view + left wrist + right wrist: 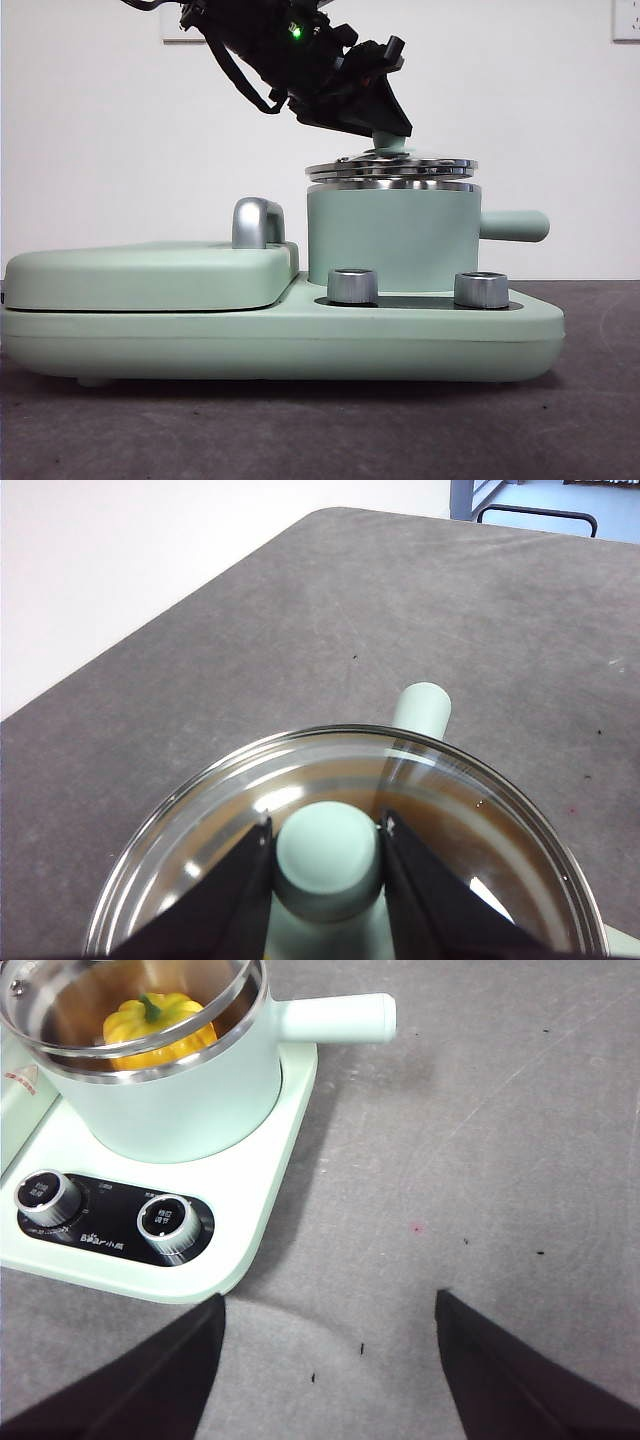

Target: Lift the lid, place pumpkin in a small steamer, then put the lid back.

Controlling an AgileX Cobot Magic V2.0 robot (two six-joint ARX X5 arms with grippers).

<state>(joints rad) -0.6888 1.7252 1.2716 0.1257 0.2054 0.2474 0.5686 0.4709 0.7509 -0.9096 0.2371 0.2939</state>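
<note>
My left gripper [388,135] comes in from above and is shut on the mint-green knob [327,855] of the clear glass lid [390,167]. The lid lies slightly tilted over the steel rim of the small steamer [390,240]. I cannot tell whether it rests on the rim or hangs just above it. The yellow pumpkin [160,1030] with its green stem sits inside the steamer [170,1100]. The steamer's side handle [422,708] points away from the griddle. My right gripper [328,1298] is open and empty over the bare grey table beside the appliance.
The steamer stands on a mint-green base [300,340] with two steel dials [352,286] [481,290] in front. A wide flat griddle cover [150,275] with a chrome handle [255,222] fills the base's other half. Grey tabletop [480,1160] lies around it.
</note>
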